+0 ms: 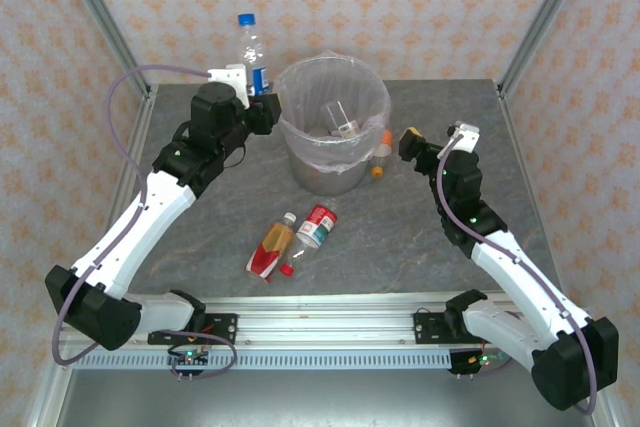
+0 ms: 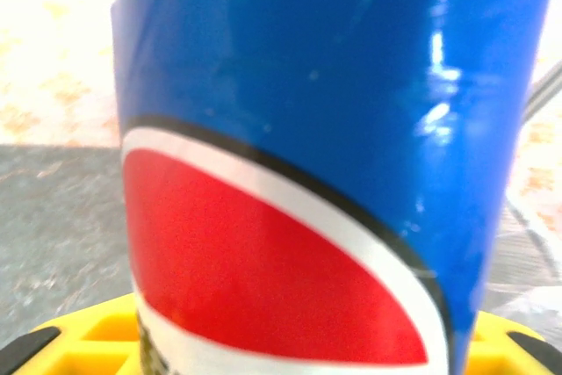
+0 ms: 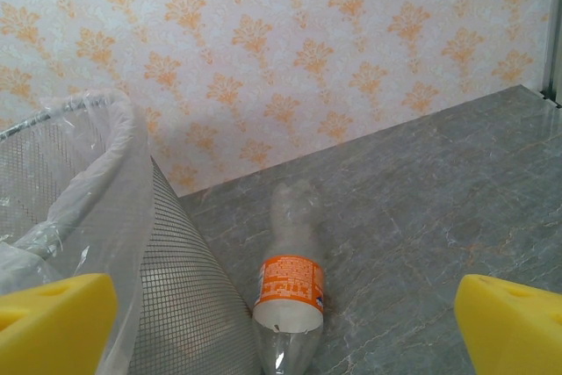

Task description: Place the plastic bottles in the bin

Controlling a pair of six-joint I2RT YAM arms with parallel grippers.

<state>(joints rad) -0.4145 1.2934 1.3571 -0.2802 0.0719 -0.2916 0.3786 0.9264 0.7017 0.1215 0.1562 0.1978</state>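
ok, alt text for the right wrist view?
An orange-labelled clear bottle lies on the grey table beside the bag-lined mesh bin, cap end pointing toward the camera. The open right gripper shows yellow fingertips at the bottom corners.

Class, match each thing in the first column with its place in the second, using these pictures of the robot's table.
Things
1. clear plastic bottle with blue cap and blue label
2. clear plastic bottle with orange label
3. clear plastic bottle with red-and-white label
4. round grey bin lined with a white bag

Places
A. lying on the table in front of the bin
B. standing upright toward the table's rear
C. gripped by the left arm's fingers
D. lying beside the bin, on the robot's right

Pairs: 1-C, 2-D, 3-A, 4-B
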